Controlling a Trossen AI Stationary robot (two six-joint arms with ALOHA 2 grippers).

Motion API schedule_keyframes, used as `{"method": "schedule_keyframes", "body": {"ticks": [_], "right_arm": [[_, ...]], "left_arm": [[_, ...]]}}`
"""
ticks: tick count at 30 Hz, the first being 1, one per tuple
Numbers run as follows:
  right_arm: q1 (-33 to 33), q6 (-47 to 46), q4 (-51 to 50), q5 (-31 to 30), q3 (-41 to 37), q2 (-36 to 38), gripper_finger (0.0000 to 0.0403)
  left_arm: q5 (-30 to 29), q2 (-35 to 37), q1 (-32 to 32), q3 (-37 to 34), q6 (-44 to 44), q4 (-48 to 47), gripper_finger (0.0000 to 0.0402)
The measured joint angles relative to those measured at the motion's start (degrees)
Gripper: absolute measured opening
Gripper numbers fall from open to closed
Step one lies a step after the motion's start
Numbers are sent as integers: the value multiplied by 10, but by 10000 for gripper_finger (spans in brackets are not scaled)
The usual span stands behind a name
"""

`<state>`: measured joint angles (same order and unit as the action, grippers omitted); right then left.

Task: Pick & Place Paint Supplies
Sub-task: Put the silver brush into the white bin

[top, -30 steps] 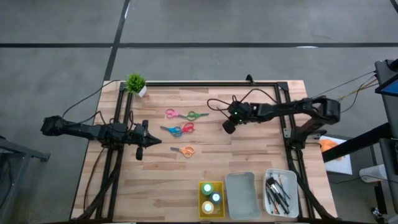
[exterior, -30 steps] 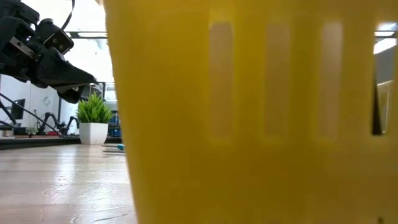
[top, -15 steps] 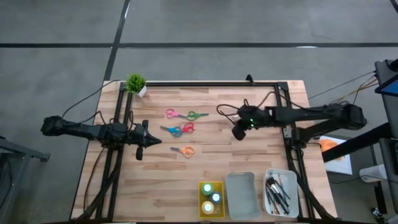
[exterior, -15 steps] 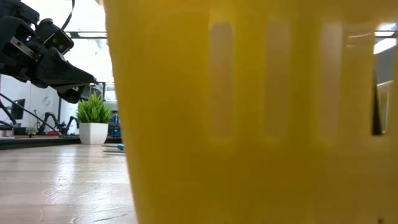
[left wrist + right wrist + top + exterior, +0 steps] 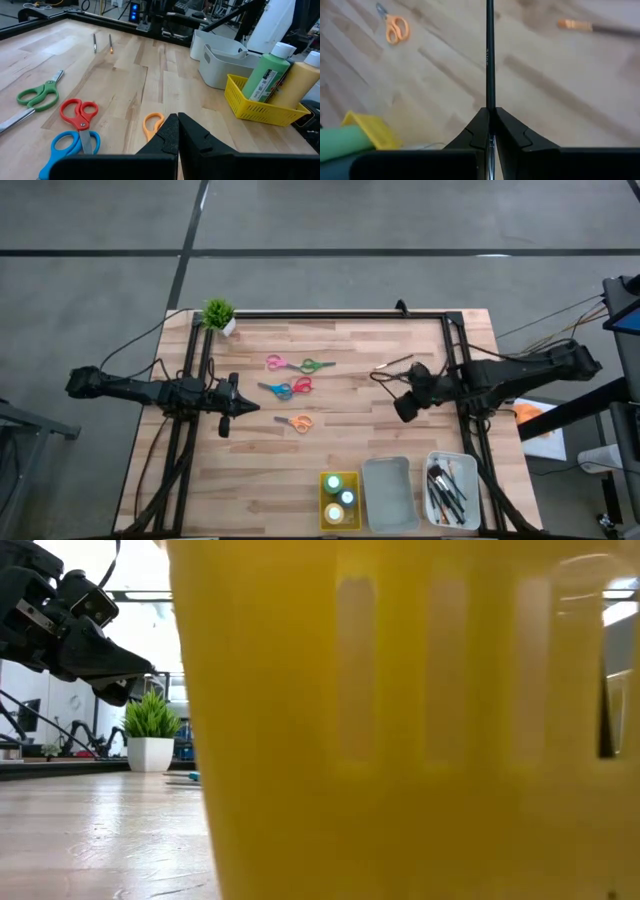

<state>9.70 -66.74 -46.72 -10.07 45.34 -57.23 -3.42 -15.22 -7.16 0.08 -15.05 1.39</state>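
1. Between the closed fingers of the right gripper [image 5: 490, 127] sits a thin dark brush [image 5: 490, 55]. The fingers squeeze it at one end, so the long part sticks straight out in front and cannot slip.
2. Below and to the right of that gripper in the high view stands the white tray [image 5: 452, 489], which already holds more brushes. This brush probably belongs there too.
3. Two more brushes lie on the table [image 5: 350, 435] to the side of the right gripper, not yet picked up.
4. The left gripper [image 5: 178, 136] is shut on nothing and waits. Just in front of it lie the orange scissors [image 5: 152, 124], with the red and blue scissors [image 5: 76, 125] beside them.
5. The right wrist view shows the brush being held; from above it is too thin to spot.
6. The low view is mostly blocked by the yellow tray [image 5: 400, 720]. The left wrist view shows the paint bottles [image 5: 267, 75] standing inside it.
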Motion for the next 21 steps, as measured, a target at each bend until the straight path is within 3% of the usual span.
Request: {"method": "schedule_keyframes", "body": {"ticks": [9, 21], "right_arm": [[111, -190, -220, 3, 140, -59, 14], [261, -443, -412, 59, 301, -232, 14]], "left_arm": [[0, 0, 0, 0, 0, 0, 0], [0, 0, 0, 0, 0, 0, 0]]}}
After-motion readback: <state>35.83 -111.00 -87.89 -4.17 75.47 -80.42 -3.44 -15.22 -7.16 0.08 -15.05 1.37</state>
